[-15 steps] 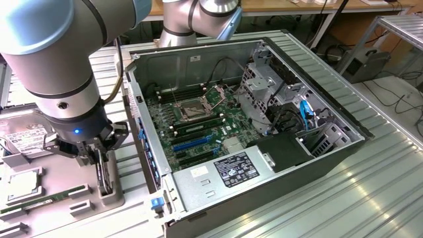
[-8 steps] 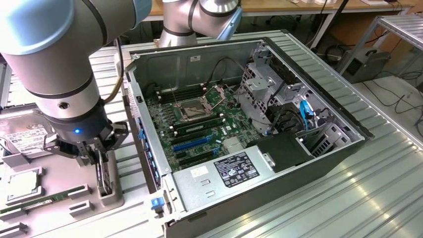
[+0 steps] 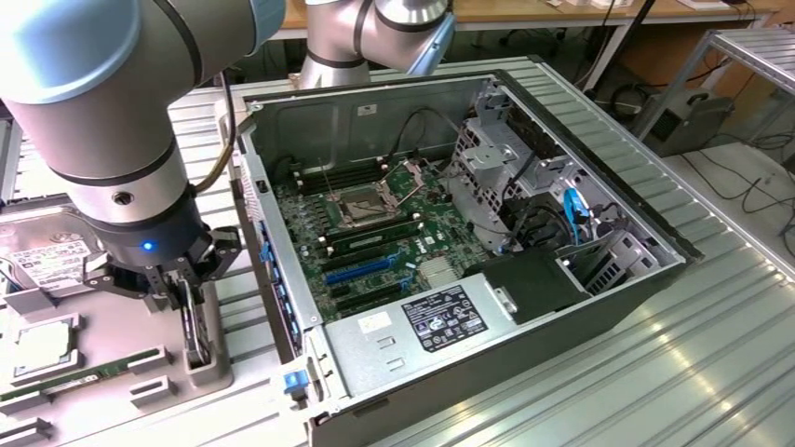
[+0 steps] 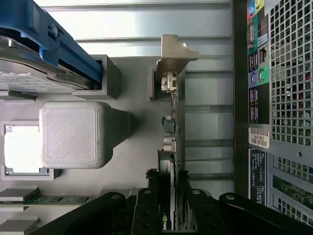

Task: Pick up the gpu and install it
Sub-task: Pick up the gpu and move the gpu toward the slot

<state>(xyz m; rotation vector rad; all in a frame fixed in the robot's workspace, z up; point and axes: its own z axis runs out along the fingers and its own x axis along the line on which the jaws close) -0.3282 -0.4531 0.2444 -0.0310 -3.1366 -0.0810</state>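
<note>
The gpu (image 3: 195, 328) stands on edge in a slot of the grey parts holder (image 3: 205, 372), at the exterior view's left, beside the open computer case (image 3: 410, 345). In the wrist view the gpu (image 4: 172, 128) is edge-on, its silver bracket (image 4: 172, 56) at the far end. My gripper (image 3: 184, 296) is lowered over the card. Its black fingers (image 4: 152, 193) press on both faces of the card near my gripper (image 4: 170, 191). Inside the case lies the green motherboard (image 3: 372, 233) with blue expansion slots (image 3: 354, 270).
On the holder lie a hard drive (image 3: 44, 256) in a blue caddy (image 4: 49, 44), a processor (image 3: 37, 346) and a green memory stick (image 3: 87, 374). A grey block (image 4: 71, 134) rises beside the card. The case's rear panel (image 4: 283, 98) stands close by.
</note>
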